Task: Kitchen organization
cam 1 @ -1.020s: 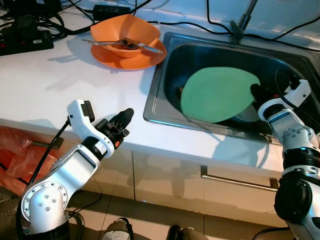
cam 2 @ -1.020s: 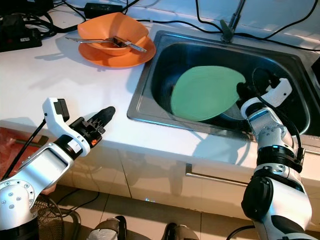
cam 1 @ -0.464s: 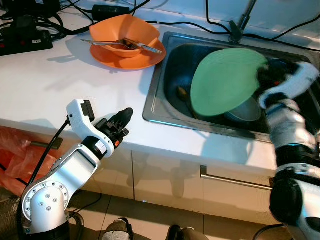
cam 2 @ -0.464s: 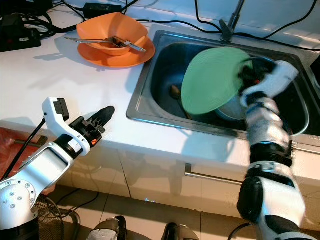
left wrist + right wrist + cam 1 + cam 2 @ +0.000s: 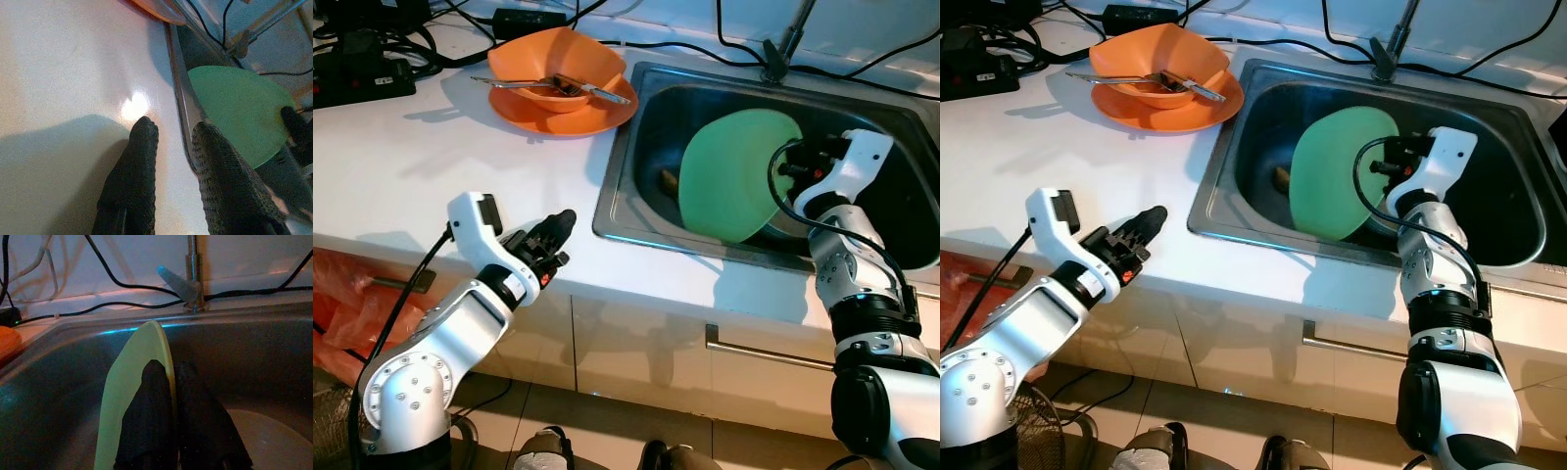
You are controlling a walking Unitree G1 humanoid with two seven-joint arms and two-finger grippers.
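Your right end effector (image 5: 787, 168) is raised, its 2 fingers pinched tight; your left end effector (image 5: 551, 238) is extended forward, fingers slightly parted.

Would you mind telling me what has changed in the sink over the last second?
The right gripper, jaws shut on the round green plate, has tipped it up from lying flat to standing nearly on edge in the steel sink. The left gripper and the orange bowl have stayed put.
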